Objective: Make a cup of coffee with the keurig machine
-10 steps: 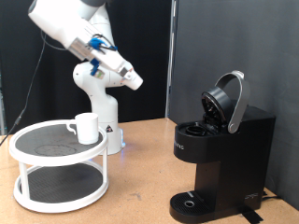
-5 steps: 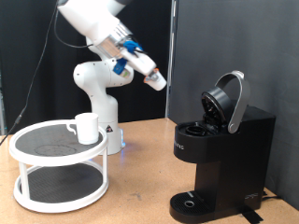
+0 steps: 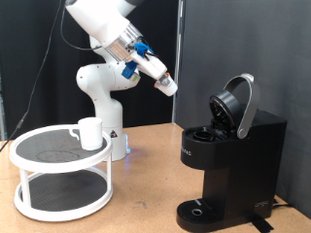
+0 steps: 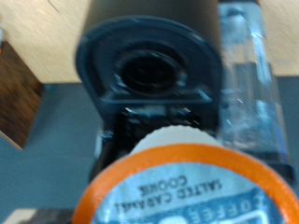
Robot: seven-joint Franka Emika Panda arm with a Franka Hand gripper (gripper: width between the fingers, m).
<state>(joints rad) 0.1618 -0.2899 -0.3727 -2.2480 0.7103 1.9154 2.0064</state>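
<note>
My gripper (image 3: 168,87) hangs in the air to the exterior view's left of the keurig machine (image 3: 228,170), higher than its open lid (image 3: 237,105). The wrist view shows a coffee pod (image 4: 187,182) with an orange rim and white printed top close in front of the camera, held at the gripper. Beyond it is the machine's open round pod chamber (image 4: 149,70). The white cup (image 3: 89,132) stands on the top tier of a round white rack (image 3: 39,160) at the exterior view's left.
The robot's white base (image 3: 102,97) stands behind the rack. The machine's drip tray (image 3: 199,212) is low at the front. Its clear water tank (image 4: 248,75) shows in the wrist view. A black curtain hangs behind the wooden table (image 3: 146,194).
The gripper has swung towards the exterior view's right, closer to the machine's open lid. The cup and machine have not moved.
</note>
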